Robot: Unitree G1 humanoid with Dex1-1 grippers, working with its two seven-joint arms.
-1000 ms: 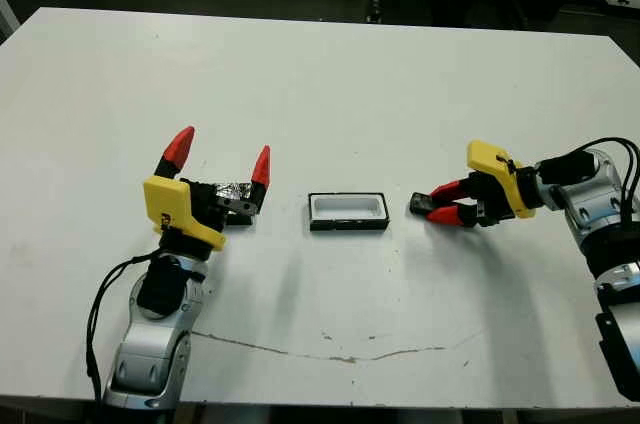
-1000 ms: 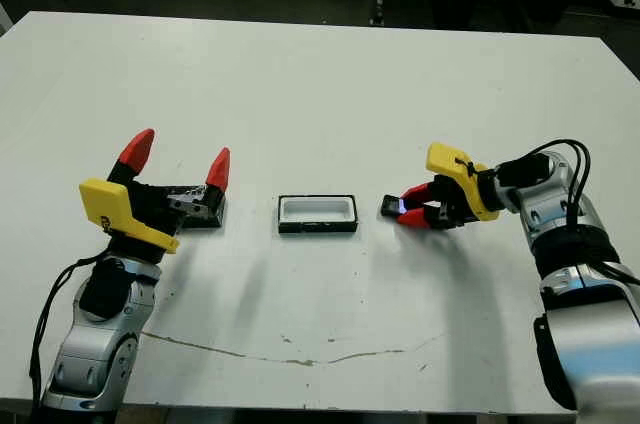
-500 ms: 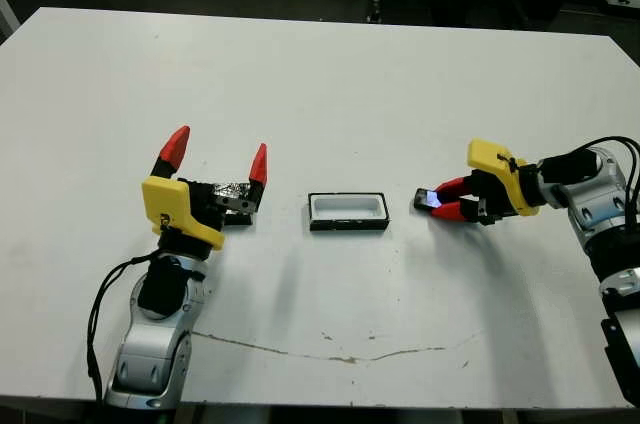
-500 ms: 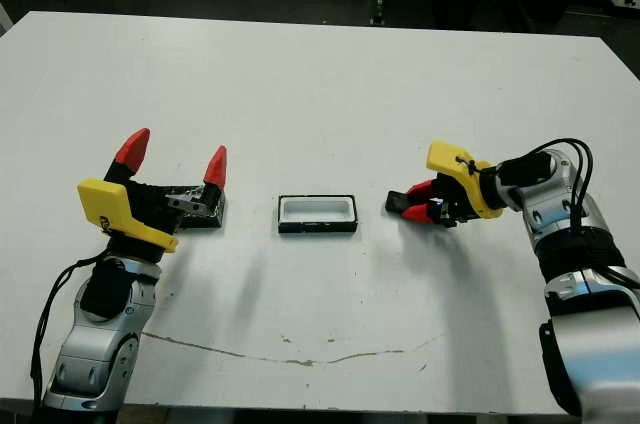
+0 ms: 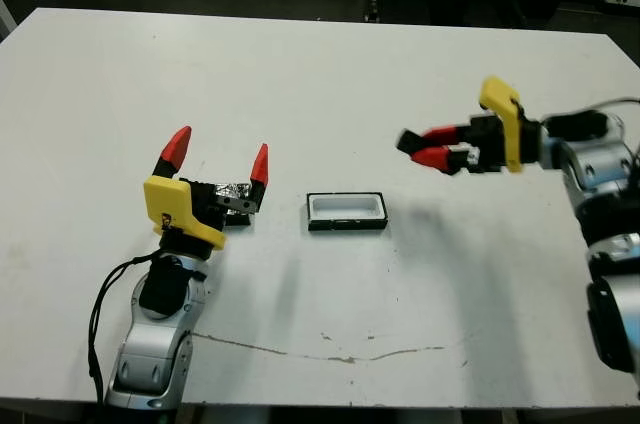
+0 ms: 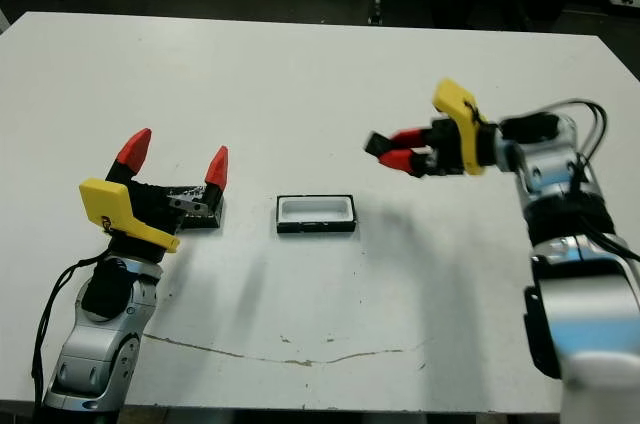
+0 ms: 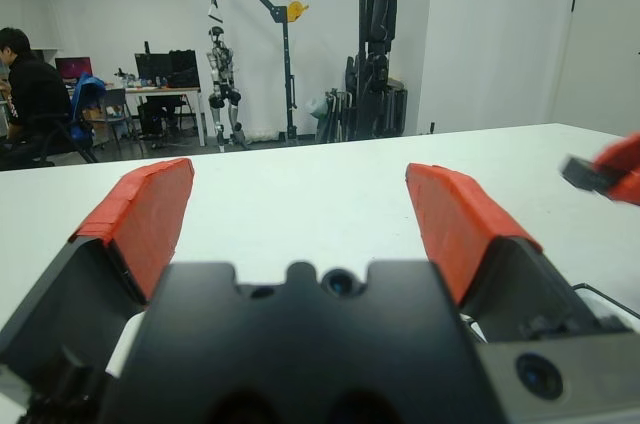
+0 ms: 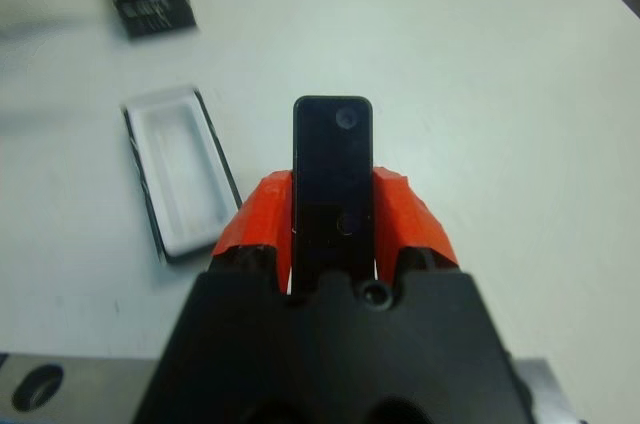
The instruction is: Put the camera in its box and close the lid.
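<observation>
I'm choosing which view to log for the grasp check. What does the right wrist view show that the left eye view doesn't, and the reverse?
Only the right wrist view shows the camera's flat face, with a round mark near its far end, clamped between the two red fingers. Only the left eye view shows the left gripper, open, over the lid, and the right gripper raised off the table. Both show the open white-lined box, empty, and the lid.
</observation>
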